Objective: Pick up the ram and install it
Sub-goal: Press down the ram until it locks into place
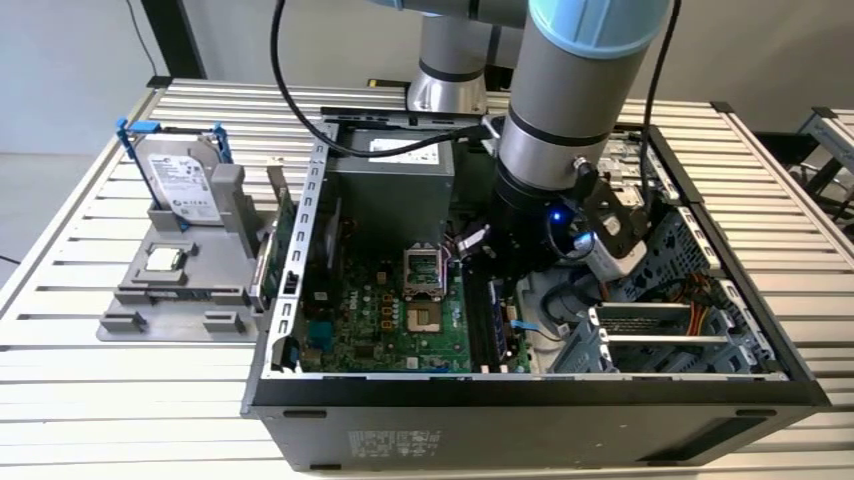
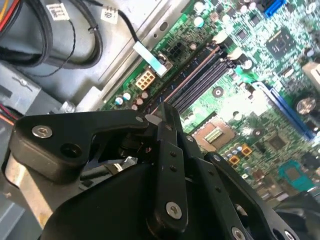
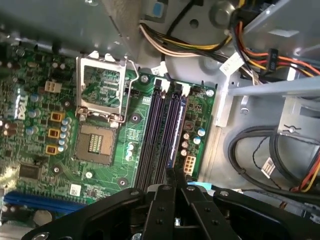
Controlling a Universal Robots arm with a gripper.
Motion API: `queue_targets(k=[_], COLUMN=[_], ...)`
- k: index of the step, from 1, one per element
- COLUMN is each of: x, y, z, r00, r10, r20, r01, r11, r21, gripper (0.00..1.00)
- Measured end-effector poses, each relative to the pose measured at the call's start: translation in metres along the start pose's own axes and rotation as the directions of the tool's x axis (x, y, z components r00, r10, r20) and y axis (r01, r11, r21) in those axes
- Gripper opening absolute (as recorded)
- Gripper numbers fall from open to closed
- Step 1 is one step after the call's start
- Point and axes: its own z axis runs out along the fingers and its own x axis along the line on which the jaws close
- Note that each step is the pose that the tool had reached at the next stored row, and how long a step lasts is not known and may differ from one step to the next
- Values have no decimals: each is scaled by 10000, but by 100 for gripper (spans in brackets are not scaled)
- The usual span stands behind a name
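First wrist view has the hand closed and empty, poised above the motherboard's memory slots.

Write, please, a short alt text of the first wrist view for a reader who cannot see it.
The black pincer hangs over the motherboard's dark memory slots inside an open computer case. Beside the slots is an open processor socket; bundled cables run along the case's metal frame.
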Motion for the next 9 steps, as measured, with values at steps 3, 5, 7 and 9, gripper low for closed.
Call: queue_targets(k=[3,5,7,9], x=[0,0,0,0], y=[0,0,0,0], z=[0,0,0,0], r00=[9986,9959,9919,9866], r10=[-538,-907,-1266,-1633], r20=[6,11,17,22], r01=[538,907,1266,1633], r11=[9986,9959,9919,9866], r21=[-14,-24,-35,-43], gripper=[0,0,0,0])
